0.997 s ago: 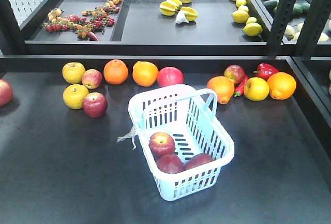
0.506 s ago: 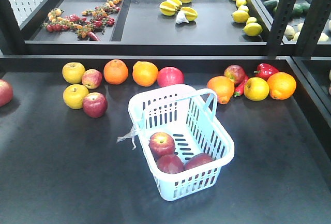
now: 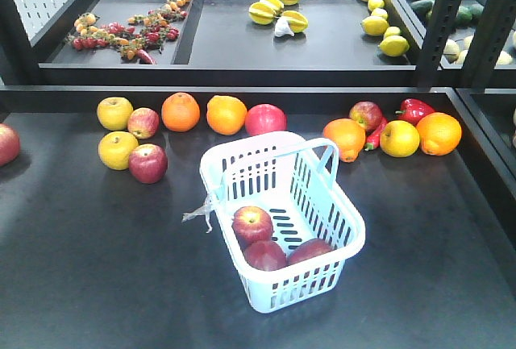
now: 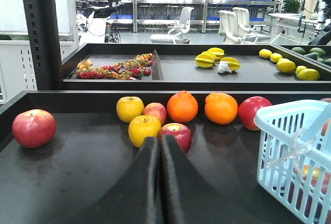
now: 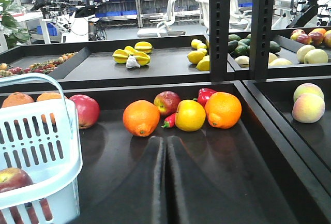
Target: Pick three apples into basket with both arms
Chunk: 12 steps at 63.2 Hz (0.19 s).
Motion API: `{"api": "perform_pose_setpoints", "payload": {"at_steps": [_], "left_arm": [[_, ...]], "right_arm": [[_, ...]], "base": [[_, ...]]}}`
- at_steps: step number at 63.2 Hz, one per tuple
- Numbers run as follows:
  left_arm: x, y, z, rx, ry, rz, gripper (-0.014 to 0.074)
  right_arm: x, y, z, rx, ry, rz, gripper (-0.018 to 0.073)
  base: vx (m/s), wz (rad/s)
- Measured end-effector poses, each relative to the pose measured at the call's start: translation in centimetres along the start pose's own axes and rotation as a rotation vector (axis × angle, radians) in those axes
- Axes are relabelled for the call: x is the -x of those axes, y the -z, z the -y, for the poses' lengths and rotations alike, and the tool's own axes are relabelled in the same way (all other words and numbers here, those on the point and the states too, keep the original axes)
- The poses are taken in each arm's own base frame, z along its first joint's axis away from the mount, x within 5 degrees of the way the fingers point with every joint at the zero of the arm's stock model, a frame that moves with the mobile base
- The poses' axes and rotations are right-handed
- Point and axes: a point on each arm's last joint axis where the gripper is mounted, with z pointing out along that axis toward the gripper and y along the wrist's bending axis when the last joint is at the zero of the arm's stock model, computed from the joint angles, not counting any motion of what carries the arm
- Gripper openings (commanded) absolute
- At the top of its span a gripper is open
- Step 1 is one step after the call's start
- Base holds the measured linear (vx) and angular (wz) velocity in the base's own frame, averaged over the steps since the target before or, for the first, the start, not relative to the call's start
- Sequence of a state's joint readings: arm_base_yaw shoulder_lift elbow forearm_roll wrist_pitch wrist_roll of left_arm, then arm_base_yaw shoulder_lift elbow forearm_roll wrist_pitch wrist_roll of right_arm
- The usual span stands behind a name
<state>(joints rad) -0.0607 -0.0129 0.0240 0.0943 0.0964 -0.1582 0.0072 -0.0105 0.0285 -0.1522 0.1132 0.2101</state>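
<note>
In the front view, the basket (image 3: 282, 220) is seen standing on the dark tabletop (image 3: 97, 268), turned at a slant, with its hoop handle arched over the far end and a clear tag hanging at its left wall. Three red apples (image 3: 252, 225) are held inside it, clustered toward the near end: one at the left and two side by side against the near wall. Behind the basket a row of loose fruit is laid out along the back edge, among it two yellow apples (image 3: 115, 113), oranges (image 3: 181, 111) and a red pepper (image 3: 414, 110). No arm is shown in this view.

In the left wrist view, the left hand (image 4: 159, 146) is seen from behind, its two dark fingers pressed together with nothing between them, low over the tabletop. The basket (image 4: 289, 146) is placed to its right, well apart, partly cut by the frame edge. A lone red apple (image 4: 33, 128) is seen at the far left.

In the right wrist view, the right hand (image 5: 165, 146) is likewise pressed together and holds nothing. The basket (image 5: 36, 146) is seen at the left edge, with one of its apples (image 5: 13, 178) visible through the slotted wall. An orange (image 5: 141, 117) lies beyond the fingertips
</note>
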Motion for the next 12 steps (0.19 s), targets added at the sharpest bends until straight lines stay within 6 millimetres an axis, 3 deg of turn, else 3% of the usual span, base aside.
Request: {"api": "perform_pose_setpoints", "payload": {"at_steps": [12], "left_arm": [[0.00, 0.00, 0.00, 0.000, 0.000, 0.000, -0.0006]], "right_arm": [[0.00, 0.00, 0.00, 0.000, 0.001, 0.000, -0.0004]], "base": [[0.00, 0.00]]}}
